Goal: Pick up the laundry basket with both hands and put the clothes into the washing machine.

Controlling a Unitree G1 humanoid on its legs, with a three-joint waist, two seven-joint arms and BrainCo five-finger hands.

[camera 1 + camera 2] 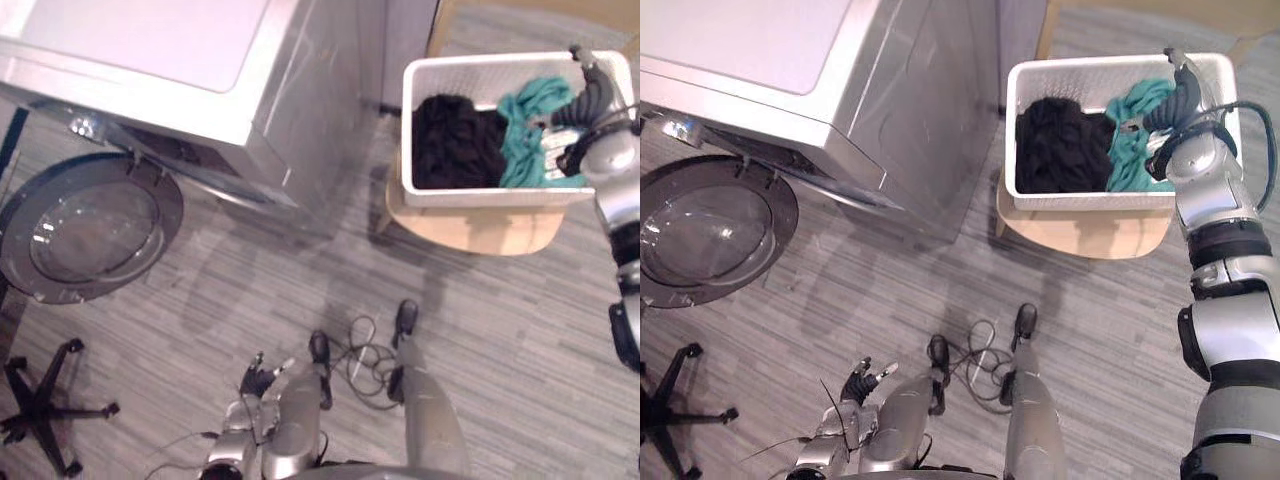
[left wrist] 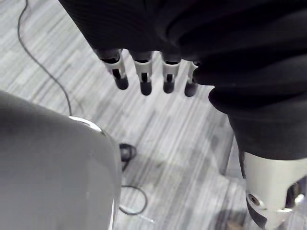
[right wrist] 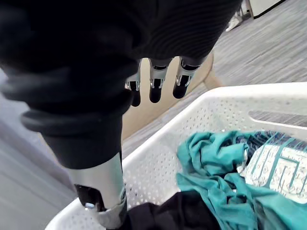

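Left robot hand point(image 1: 258, 380): nearest, low beside the robot's body, over the grey floor point(image 1: 200, 290); fingers straight and slack, holding nothing
Washer door point(image 1: 90, 225): round, swung open at the left, close to the floor
Washing machine point(image 1: 150, 60): silver, behind the door; close beside the basket
Laundry basket point(image 1: 490, 198): farther off at the right, on a pale wooden stool point(image 1: 480, 235); white perforated plastic, likely light and stiff with a little flex
Clothes: black garment point(image 1: 455, 140) and teal garment point(image 1: 535, 120) inside the basket; soft and loose, liable to slide if it tips
Right robot hand point(image 3: 156, 81): over the basket's right side; fingers extended, gripping nothing
Hold: probably the slot handle point(image 3: 278, 118) and the opposite wall, one robot hand each; keep level
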